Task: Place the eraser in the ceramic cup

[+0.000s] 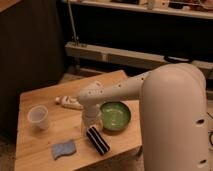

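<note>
The eraser, a long black block with pale stripes, lies on the wooden table near its front edge, just left of the green bowl. The ceramic cup, whitish and tapered, stands upright at the table's left side. My gripper hangs from the white arm directly above the eraser's far end, close to it. The cup is well to the left of the gripper.
A green bowl sits right of the gripper. A blue wavy-edged sponge lies at the front left of the eraser. A white tube lies behind the gripper. My large white arm body fills the right side.
</note>
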{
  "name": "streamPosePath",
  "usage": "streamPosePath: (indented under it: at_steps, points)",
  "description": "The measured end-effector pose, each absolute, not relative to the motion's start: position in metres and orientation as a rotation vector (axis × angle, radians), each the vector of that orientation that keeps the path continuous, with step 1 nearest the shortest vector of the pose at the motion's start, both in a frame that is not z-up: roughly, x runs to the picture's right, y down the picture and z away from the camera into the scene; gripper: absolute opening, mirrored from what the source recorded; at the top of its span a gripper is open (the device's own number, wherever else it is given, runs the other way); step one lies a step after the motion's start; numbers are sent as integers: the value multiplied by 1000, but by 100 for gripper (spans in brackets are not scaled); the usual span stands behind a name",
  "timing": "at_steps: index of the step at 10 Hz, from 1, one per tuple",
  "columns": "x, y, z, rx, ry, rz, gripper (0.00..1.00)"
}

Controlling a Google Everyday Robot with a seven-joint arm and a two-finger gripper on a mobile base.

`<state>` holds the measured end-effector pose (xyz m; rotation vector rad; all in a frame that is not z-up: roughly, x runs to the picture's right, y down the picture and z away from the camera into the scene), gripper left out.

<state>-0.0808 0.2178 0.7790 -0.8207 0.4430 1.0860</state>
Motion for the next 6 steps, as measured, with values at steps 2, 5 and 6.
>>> streamPosePath:
  at_steps: [2,5,6]
  points:
    - [-79,224,789,-830,449,1089,65]
    - [-86,229,799,-839,443,1069,65]
    - [-86,229,801,-837,448,1065,65]
